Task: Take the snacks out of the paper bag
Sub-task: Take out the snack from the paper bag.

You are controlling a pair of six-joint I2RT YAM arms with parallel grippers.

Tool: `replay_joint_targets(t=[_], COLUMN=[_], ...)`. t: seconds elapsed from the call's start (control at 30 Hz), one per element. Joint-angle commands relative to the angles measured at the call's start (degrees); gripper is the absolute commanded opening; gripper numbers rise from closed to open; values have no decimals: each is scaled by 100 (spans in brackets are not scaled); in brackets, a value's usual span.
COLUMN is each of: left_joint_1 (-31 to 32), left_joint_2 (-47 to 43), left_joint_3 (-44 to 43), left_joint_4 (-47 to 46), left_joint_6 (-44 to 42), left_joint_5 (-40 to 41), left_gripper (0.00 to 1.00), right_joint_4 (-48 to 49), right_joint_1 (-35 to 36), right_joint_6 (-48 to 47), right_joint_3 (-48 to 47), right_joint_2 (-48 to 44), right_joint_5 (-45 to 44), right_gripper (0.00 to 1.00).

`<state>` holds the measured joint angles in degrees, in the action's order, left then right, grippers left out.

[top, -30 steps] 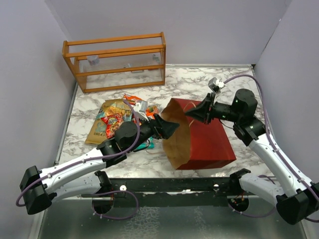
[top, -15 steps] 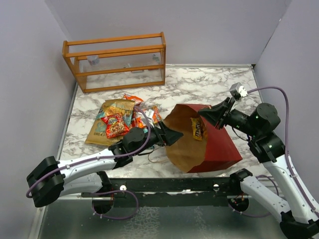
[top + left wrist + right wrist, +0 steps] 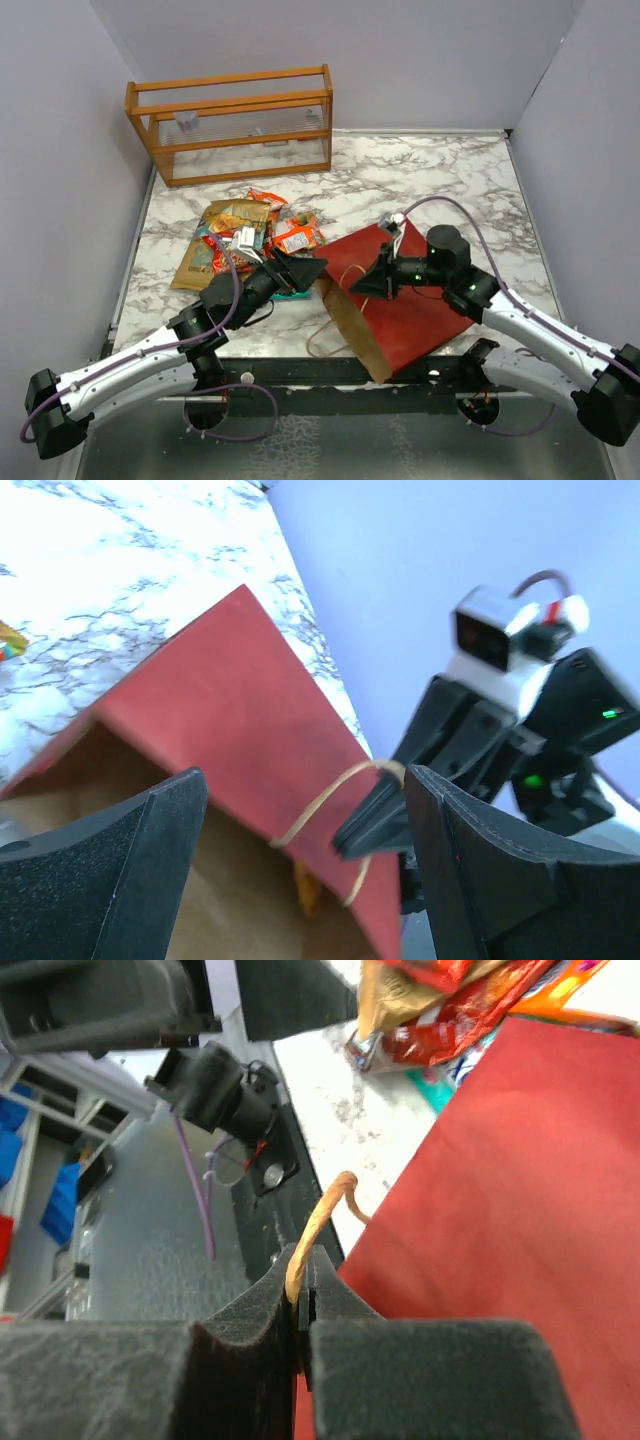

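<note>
Snacks [image 3: 240, 235] lie mostly in a crinkly heap on the marble table [image 3: 400, 170], just left of the paper bag [image 3: 420, 320], which lies slumped on its side near the front edge, its mouth toward the left arm. We judge the packets light, soft and slippery, best pinched at a flat sealed edge rather than the puffed middle. The bag looks thin and floppy, so it wants holding open. Our right gripper [image 3: 383, 283] is pressed together on a cord handle [image 3: 330, 1190]; our left gripper [image 3: 310, 268] is spread wide at the mouth. A yellow sliver [image 3: 303, 885] deep inside may be one more packet, though we cannot tell.
</note>
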<state>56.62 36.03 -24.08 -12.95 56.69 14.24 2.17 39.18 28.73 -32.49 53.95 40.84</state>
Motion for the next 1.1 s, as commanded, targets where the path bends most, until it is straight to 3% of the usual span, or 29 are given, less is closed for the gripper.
replay_joint_targets(t=[0.0, 0.1, 0.33, 0.8, 1.07], left_joint_1=[-29, -28, 63, 795, 913], left_joint_2=[-92, 242, 1448, 3353, 4685], left_joint_3=[78, 61, 159, -504, -982], left_joint_4=[418, 47, -1754, -1654, -2041], left_joint_6=[3, 73, 263, -398, -634], left_joint_5=[277, -27, -853, 193, 254], left_gripper=[83, 83, 75, 56, 64], right_joint_4=[-676, -1132, -1630, -1192, -1183], right_joint_1=[29, 28, 28, 28, 28], right_joint_6=[-452, -827, -1153, -910, -977], right_joint_3=[-1087, -1442, -1484, -1268, -1426], right_joint_2=[-417, -920, -1306, -1460, -1428], right_joint_5=[-1248, -2369, -2759, -2740, -2830], right_gripper=[2, 2, 2, 2, 2])
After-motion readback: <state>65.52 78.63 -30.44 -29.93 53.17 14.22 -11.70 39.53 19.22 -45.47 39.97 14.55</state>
